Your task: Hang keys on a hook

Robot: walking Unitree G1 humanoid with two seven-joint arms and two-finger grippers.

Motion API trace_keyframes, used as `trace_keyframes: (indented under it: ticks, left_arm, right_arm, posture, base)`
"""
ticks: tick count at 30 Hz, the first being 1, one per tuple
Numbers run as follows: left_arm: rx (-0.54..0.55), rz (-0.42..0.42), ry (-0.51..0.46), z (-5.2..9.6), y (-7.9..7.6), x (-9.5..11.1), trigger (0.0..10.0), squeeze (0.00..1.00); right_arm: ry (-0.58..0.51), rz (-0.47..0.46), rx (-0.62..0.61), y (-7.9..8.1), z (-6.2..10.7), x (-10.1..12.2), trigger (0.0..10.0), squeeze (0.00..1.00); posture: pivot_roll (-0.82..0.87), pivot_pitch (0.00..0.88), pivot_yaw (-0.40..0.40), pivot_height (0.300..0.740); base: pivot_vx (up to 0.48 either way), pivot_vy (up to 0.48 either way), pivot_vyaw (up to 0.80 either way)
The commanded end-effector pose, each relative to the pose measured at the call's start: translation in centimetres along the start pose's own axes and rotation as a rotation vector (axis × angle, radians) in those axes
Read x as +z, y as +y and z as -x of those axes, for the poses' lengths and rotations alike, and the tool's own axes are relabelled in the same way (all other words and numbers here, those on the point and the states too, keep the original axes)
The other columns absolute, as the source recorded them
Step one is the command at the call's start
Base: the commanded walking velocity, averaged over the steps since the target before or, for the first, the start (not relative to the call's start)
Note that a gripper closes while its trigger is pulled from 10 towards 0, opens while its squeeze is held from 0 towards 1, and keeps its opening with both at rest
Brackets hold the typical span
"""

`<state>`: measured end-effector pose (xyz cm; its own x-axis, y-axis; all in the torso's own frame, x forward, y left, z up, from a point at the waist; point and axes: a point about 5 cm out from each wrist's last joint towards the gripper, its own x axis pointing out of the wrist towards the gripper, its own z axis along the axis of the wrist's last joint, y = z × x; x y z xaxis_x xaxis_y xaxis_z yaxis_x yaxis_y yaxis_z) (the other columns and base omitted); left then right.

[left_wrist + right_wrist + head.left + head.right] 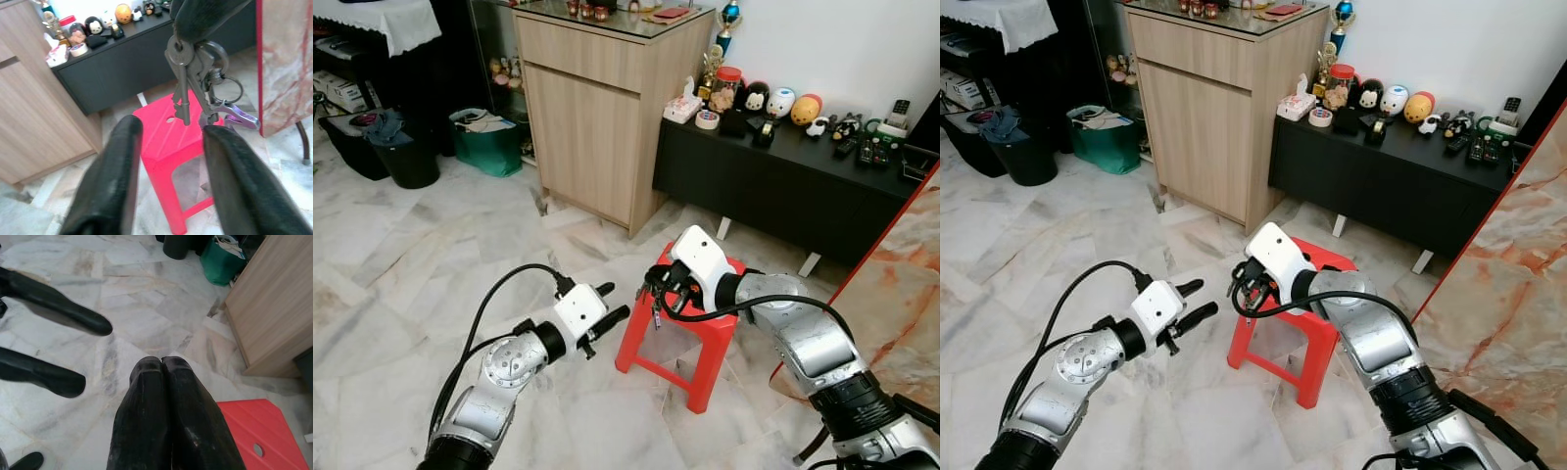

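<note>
Right gripper (658,291) has its fingers pressed together on the keys (195,73), which dangle from its tips above the near edge of the red stool (690,328). Facing it, the left gripper (610,305) hovers just beside the bunch with its fingers (112,176) spread apart, the keys hanging just beyond its fingertips, untouched by them.

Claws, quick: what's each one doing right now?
Left claw: open, holding nothing.
Right claw: shut on the bunch of metal keys above the red plastic stool.
</note>
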<state>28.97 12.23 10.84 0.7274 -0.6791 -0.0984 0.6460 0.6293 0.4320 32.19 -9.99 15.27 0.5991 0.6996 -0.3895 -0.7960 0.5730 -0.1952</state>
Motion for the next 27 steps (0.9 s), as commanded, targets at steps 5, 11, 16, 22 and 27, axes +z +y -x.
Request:
trace_keyframes:
  ticks: [5,11,16,22,27]
  left_arm:
    - [0.029,-0.024,0.017,-0.3,0.3,0.0,10.0,0.00]
    - [0.036,-0.017,0.022,-0.4,0.3,-0.2,10.0,0.00]
    - [0.056,-0.014,0.026,-0.5,0.5,-0.3,10.0,0.00]
    - [0.086,0.002,0.030,-0.8,0.9,-0.5,10.0,0.00]
    - [0.108,0.001,0.033,-1.0,1.2,-0.5,10.0,0.00]
  right_arm:
    - [-0.067,0.040,0.037,0.7,0.1,2.2,10.0,0.00]
    - [-0.073,0.043,0.050,1.0,0.1,2.3,10.0,0.00]
    - [-0.081,0.050,0.066,1.3,0.2,2.7,10.0,0.00]
    - [-0.086,0.053,0.079,1.7,0.1,2.8,10.0,0.00]
    - [-0.086,0.053,0.084,1.8,0.1,2.8,10.0,0.00]
  posture:
    - [0.07,0.000,-0.098,0.740]
    - [0.07,0.000,-0.098,0.740]
    - [0.07,0.000,-0.098,0.740]
    - [0.07,0.000,-0.097,0.740]
    - [0.07,0.000,-0.097,0.740]
  base:
    - [0.000,0.000,0.00]
    - [0.000,0.000,0.00]
    - [0.000,0.000,0.00]
    - [0.000,0.000,0.00]
    - [0.000,0.000,0.00]
